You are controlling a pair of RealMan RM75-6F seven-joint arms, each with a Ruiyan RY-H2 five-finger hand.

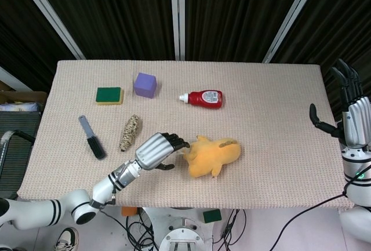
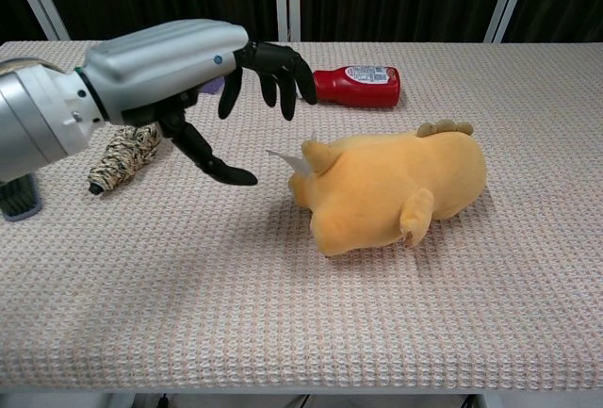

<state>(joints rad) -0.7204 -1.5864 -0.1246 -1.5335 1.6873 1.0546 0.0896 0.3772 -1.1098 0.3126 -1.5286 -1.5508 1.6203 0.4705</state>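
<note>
A yellow-orange plush animal (image 1: 211, 155) lies on its side near the middle of the counter (image 1: 272, 117), which is covered in a beige woven cloth. The toy is soft and rounded, with a plump body, a stubby leg sticking out toward the front edge, a small pointed ear, a row of darker tan bumps along its back and a white tag at its snout end. In the chest view the plush animal (image 2: 391, 187) has its head pointing toward the left hand.

The left hand (image 1: 155, 149) hovers just beside the toy's head, its dark fingers (image 2: 278, 69) spread apart and curved downward, the thumb reaching out low beneath them; it holds nothing, and whether the fingertips touch the plush cannot be told. The right hand (image 1: 351, 112) stands upright at the far right edge of the counter, well apart from everything, fingers extended and apart, empty.

Behind the toy lies a red bottle (image 1: 203, 97) on its side with a white cap. Further left sit a purple cube (image 1: 145, 84), a green-and-yellow sponge (image 1: 109, 95), a mottled roll of twine (image 1: 130, 132) and a black brush (image 1: 91, 137).
</note>
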